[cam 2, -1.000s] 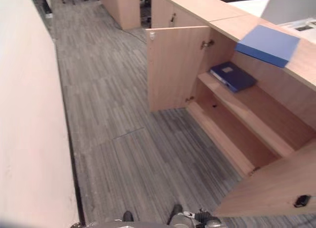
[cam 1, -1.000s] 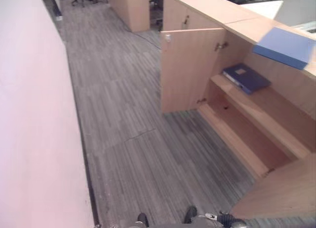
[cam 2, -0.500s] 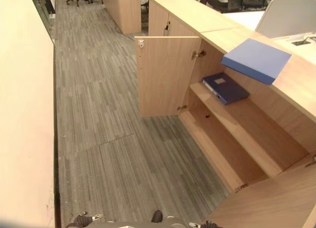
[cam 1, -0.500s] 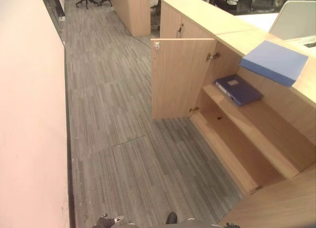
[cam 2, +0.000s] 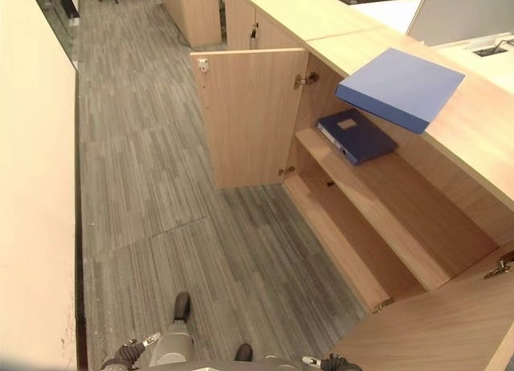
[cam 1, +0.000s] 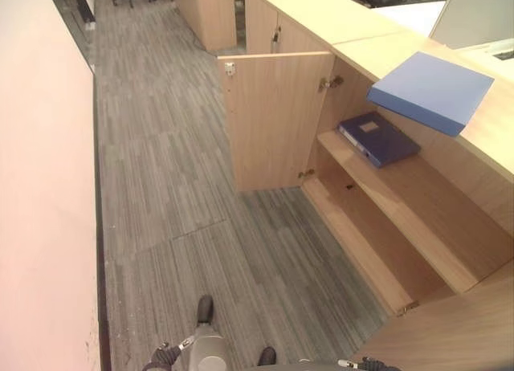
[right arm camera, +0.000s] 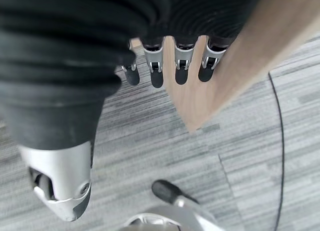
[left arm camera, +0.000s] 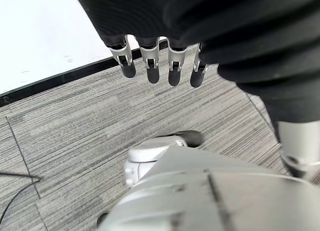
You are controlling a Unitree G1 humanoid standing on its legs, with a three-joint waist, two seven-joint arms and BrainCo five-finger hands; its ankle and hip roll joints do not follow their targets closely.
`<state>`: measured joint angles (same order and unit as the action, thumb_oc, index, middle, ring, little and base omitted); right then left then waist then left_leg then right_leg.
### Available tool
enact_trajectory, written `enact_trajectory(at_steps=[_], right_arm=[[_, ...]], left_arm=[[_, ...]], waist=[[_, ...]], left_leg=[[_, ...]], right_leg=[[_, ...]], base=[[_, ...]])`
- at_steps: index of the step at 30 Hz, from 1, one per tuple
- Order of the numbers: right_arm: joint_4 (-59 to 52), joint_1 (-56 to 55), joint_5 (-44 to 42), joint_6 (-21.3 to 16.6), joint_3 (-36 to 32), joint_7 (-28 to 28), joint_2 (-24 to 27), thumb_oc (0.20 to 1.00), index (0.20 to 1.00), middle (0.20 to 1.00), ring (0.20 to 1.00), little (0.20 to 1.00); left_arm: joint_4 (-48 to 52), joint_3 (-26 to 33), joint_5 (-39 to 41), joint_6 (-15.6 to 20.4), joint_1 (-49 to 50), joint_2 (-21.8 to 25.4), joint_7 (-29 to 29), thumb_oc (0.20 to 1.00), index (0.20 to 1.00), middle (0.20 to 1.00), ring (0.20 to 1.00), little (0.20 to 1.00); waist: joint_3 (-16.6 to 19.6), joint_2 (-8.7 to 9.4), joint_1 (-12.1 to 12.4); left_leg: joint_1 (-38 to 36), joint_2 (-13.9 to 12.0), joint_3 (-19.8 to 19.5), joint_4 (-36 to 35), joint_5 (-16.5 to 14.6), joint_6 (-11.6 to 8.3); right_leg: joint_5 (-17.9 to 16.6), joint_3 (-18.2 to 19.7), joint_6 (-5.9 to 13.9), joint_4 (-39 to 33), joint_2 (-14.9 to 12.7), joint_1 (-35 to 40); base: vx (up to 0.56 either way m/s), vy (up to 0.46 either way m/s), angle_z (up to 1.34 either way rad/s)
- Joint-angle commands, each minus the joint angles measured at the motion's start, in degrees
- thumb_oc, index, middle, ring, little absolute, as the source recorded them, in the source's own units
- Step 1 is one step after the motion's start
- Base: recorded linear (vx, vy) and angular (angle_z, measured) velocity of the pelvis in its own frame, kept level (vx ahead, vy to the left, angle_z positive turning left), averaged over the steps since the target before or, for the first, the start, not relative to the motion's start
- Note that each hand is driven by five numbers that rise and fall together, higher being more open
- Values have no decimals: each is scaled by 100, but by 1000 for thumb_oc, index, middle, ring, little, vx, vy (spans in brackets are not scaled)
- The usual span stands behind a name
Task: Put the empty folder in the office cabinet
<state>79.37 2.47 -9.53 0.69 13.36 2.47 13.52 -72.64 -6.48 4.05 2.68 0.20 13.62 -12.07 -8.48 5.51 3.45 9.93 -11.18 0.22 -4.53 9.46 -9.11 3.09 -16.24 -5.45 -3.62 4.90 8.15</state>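
We see grey striped carpet [cam 1: 185, 186], open office cabinet [cam 1: 277, 118]; light blue folder [cam 1: 434, 90] lies on its top, dark binder [cam 1: 377, 138] on shelf. Left hand [left arm camera: 150, 66] and right hand [right arm camera: 165, 68] hang with fingers relaxed, empty.

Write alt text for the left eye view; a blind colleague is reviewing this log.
An open wooden cabinet stands at the right of a grey carpeted aisle, with a dark blue binder lying flat on its upper shelf. A lighter blue folder lies on the cabinet top, jutting over the edge. A pale wall runs along the left.
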Motion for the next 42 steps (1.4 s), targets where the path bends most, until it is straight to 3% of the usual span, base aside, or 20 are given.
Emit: enact_trajectory(at_steps=[1,6,9,12,14,15,16,17,18,21,22,23,25,26,28,30,37,40,41,42], right_arm=[[67,-129,195,38,-167,32,193,1000,1000,1000,1000,1000],[89,-166,226,83,-232,3,147,1000,1000,1000,1000,1000],[41,-113,228,90,-253,-39,100,1000,1000,1000,1000,1000],[-101,-59,200,89,-278,-73,79,1000,1000,1000,1000,1000],[-209,-34,156,75,-292,-78,67,1000,1000,1000,1000,1000],[-246,-25,133,62,-292,-57,74,1000,1000,1000,1000,1000],[-250,-20,131,63,-296,-55,76,1000,1000,1000,1000,1000],[-337,-18,130,35,-269,-30,44,1000,1000,1000,1000,1000],[-371,-4,152,33,-224,-28,25,1000,1000,1000,1000,1000],[-402,44,192,26,-181,-27,-7,1000,1000,1000,1000,1000],[-401,46,192,26,-181,-27,-6,1000,1000,1000,1000,1000],[-368,85,228,27,-153,-8,-3,1000,1000,1000,1000,1000],[-366,87,228,26,-153,-8,-3,1000,1000,1000,1000,1000],[-331,86,280,31,-91,-9,-5,1000,1000,1000,1000,1000],[-328,90,277,33,-31,1,-29,1000,1000,1000,1000,1000],[-297,25,284,32,11,-3,-66,1000,1000,1000,1000,1000],[-226,-47,167,-3,61,-1,-113,1000,1000,1000,1000,1000],[-249,-5,110,-26,100,-3,-131,1000,1000,1000,1000,1000],[-277,105,93,-6,265,-7,-148,1000,1000,1000,1000,1000],[-339,175,74,-7,317,28,-86,1000,1000,1000,1000,1000]], left_arm=[[-91,-64,15,71,14,-45,-52,1000,1000,1000,1000,1000],[-52,-156,-121,79,-35,-5,-24,1000,1000,1000,1000,1000],[-45,-176,-171,90,-98,30,-25,1000,1000,1000,1000,1000],[-90,-173,-207,72,-87,51,16,1000,1000,1000,1000,1000],[-127,-178,-248,57,-88,67,55,1000,1000,1000,1000,1000],[-151,-193,-279,38,-83,87,69,1000,1000,1000,1000,1000],[-149,-193,-280,38,-90,85,70,1000,1000,1000,1000,1000],[-227,-202,-368,1,-55,121,102,1000,1000,1000,1000,1000],[-239,-184,-377,-9,-42,137,100,1000,1000,1000,1000,1000],[-246,-81,-298,-25,-32,157,104,1000,1000,1000,1000,1000],[-246,-80,-297,-25,-34,156,104,1000,1000,1000,1000,1000],[-254,-50,-304,-47,-12,158,117,1000,1000,1000,1000,1000],[-253,-48,-305,-48,-13,158,118,1000,1000,1000,1000,1000],[-272,-60,-347,-71,-2,151,138,1000,1000,1000,1000,1000],[-237,-31,-441,-92,16,161,141,1000,1000,1000,1000,1000],[-252,0,-513,-109,43,144,158,1000,1000,1000,1000,1000],[-160,-164,-577,-91,13,51,232,1000,1000,1000,1000,1000],[-97,-168,-532,-78,-30,98,229,1000,1000,1000,1000,1000],[14,-171,-460,-84,-42,171,220,1000,1000,1000,1000,1000],[42,-164,-387,-91,-42,176,169,1000,1000,1000,1000,1000]], waist=[[140,-216,30],[294,-213,10],[396,-243,24],[417,-331,10],[370,-414,-29],[339,-443,-42],[319,-448,-51],[244,-466,-30],[219,-471,-26],[134,-534,-12],[137,-540,-12],[89,-550,-7],[89,-560,-2],[33,-502,-20],[-43,-369,20],[-4,-283,58],[141,-236,-120],[123,-163,-150],[-30,-29,-54],[-195,22,124]], left_leg=[[-251,52,321,249,43,236],[-454,343,490,202,-241,399],[-632,751,622,153,-576,673],[-822,1137,687,-39,-696,892],[-948,1374,692,-47,-828,1031],[-1071,1451,680,-47,-973,1050],[-1041,1465,699,-47,-909,1093],[-1252,1498,801,-47,-1156,1070],[-1301,1467,907,-47,-1199,1058],[-1345,1335,1141,-47,-1229,1021],[-1342,1324,1142,-47,-1230,1014],[-1423,1271,1288,-47,-1267,987],[-1425,1253,1293,-47,-1269,978],[-1543,1241,1406,-47,-1325,942],[-1713,1277,1625,-47,-1401,921],[-1814,1289,1773,-47,-1503,904],[-2045,1038,2025,137,-1707,845],[-1897,796,2167,933,-1991,763],[-1182,122,2225,3111,-1800,621],[-623,-127,1897,4265,-1253,595]], right_leg=[[154,194,961,172,-835,196],[41,162,1181,168,-1203,195],[-171,147,1423,440,-1632,5],[-497,146,1542,1155,-2033,-264],[-765,64,1465,1953,-2386,-489],[-827,-23,1439,2244,-2519,-528],[-871,-60,1403,2260,-2544,-556],[-914,-545,1453,2635,-2821,-590],[-931,-831,1455,2648,-2851,-611],[-739,-1513,1475,2513,-2634,-818],[-737,-1518,1466,2502,-2620,-816],[-625,-1822,1499,2214,-2336,-1071],[-633,-1826,1487,2182,-2308,-1058],[-690,-2060,1504,1775,-2014,-1286],[-905,-2462,1561,960,-1693,-1281],[-914,-2721,1541,617,-1637,-1133],[-738,-2180,1326,380,-1221,-1007],[-627,-1994,1238,389,-1123,-943],[-390,-1684,940,281,-854,-682],[-221,-1495,707,221,-695,-473]], base=[[214,232,-27],[201,277,9],[166,367,1],[131,375,-7],[153,391,-1],[81,246,6],[171,285,20],[119,235,17],[187,255,12],[62,64,-9],[72,12,-20],[52,-14,-21],[65,-21,-35],[114,-57,-59],[161,-116,-69],[119,-104,-67],[168,-111,-27],[139,-207,-36],[124,-409,-56],[117,-456,-124]])
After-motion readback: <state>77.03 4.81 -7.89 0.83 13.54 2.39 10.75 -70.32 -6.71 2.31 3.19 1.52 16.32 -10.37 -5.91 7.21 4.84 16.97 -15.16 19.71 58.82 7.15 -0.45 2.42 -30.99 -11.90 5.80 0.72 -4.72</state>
